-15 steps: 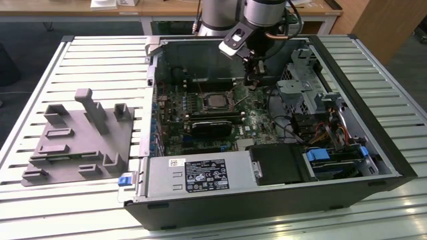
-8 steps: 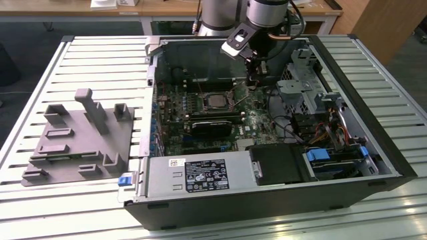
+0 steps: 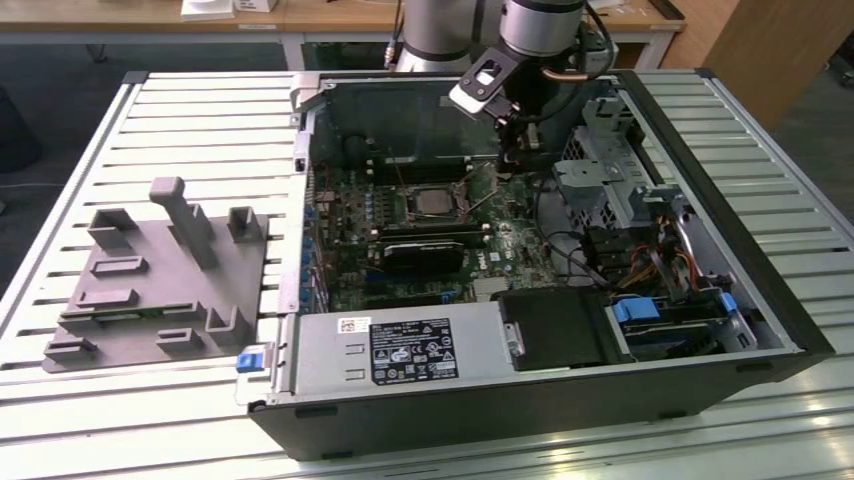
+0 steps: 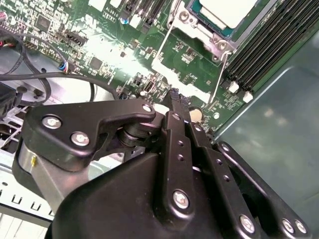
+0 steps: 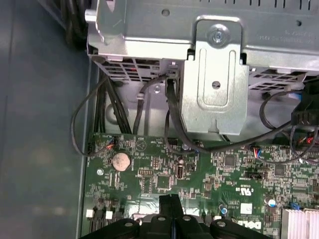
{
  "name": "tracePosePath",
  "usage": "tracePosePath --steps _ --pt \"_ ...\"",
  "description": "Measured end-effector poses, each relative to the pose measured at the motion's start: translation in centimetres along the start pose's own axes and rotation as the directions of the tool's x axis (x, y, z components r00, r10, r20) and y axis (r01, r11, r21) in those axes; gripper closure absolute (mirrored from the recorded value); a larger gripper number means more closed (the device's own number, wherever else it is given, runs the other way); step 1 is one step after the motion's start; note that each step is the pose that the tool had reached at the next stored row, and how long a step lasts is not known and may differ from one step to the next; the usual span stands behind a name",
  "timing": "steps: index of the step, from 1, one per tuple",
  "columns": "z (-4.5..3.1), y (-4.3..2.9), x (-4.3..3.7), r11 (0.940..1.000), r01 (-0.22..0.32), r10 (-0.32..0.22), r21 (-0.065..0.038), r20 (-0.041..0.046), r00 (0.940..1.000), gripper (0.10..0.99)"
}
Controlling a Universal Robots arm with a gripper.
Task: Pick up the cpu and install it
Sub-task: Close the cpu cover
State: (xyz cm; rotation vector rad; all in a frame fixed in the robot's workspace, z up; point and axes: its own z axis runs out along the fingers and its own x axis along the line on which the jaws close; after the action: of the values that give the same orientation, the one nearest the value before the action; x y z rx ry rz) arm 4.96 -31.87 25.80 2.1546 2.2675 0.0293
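Inside the open black computer case (image 3: 534, 425) on the slatted metal surface (image 3: 200, 130), the small square silver-topped cpu (image 3: 430, 203) sits in its motherboard socket (image 4: 209, 40), the robot's black hand (image 4: 175, 99) poised nearby, closed and empty; the chip looks light, rigid, fragile, best held by its edges.

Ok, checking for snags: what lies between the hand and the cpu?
In the second wrist view, green motherboard, the socket's silver frame and a thin wire lever lie between the hand and the cpu.
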Motion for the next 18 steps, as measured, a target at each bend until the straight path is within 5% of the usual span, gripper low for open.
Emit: tracePosePath --steps 18 --pt "1.30 0.62 -0.02 1.0000 -0.003 0.003 0.006 -0.0002 1.0000 0.980"
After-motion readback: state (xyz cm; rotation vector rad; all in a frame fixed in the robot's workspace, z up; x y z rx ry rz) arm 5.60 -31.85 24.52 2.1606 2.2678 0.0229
